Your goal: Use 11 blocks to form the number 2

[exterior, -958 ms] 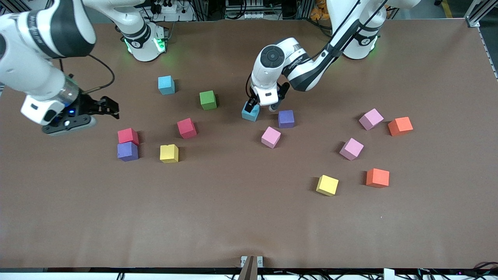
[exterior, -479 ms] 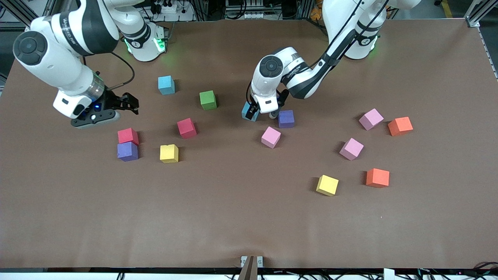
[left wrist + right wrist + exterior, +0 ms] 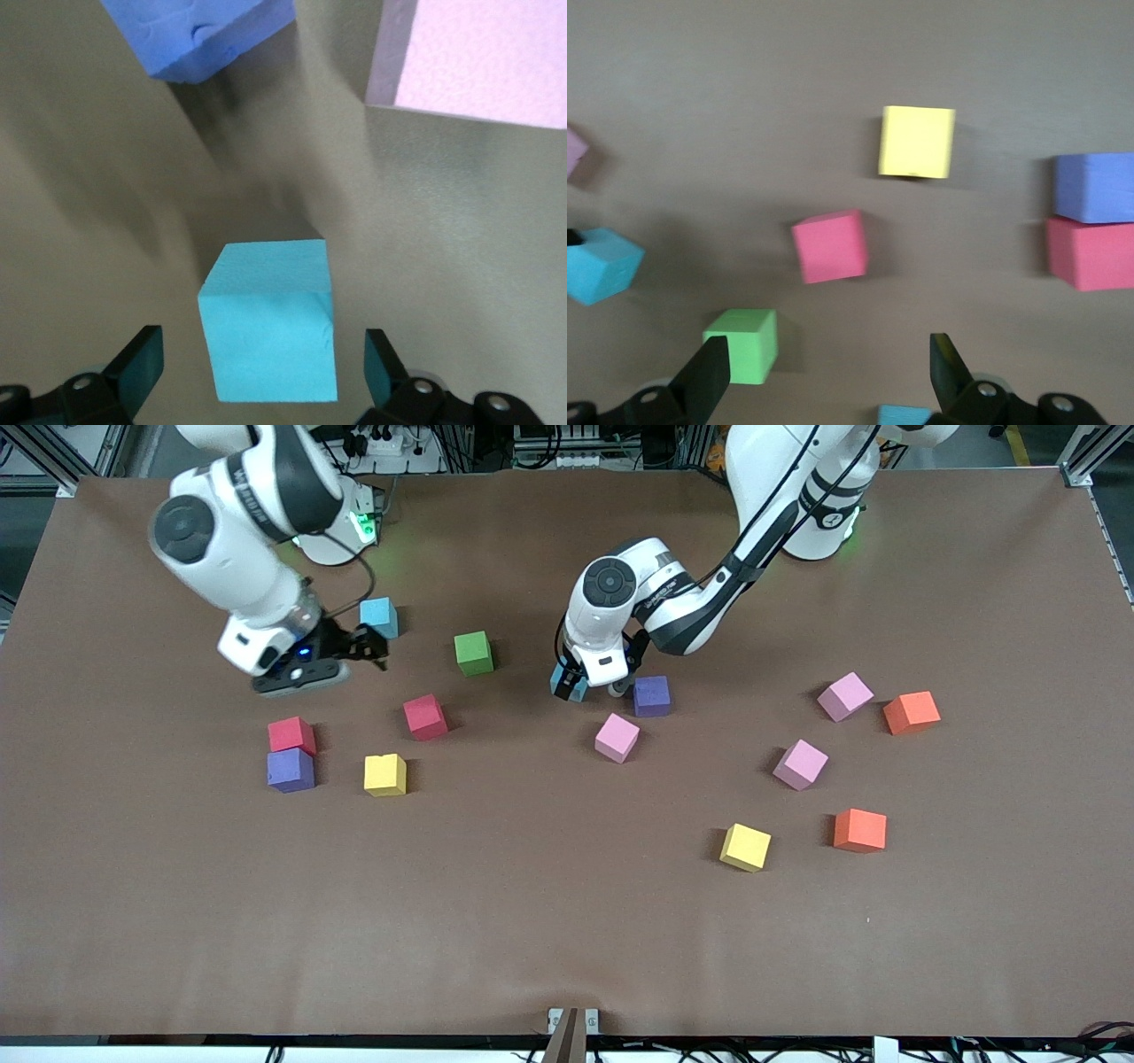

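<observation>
Fourteen blocks lie scattered over your bench; no digit is formed. Your left hand is down with spread fingers either side of a blue block, beside a purple one. Your right hand, fingers spread, hangs empty over the bench beside another blue block.

A robotics lab, by every sign; two white Franka arms stand bolted along one edge of a broad desk covered in plain brown matting, their bases glowing green. Past that edge run aluminium frame rails, a power strip and bundles of black cable; small foam cubes in bright colours lie scattered over the desk, nothing domestic among them.
</observation>
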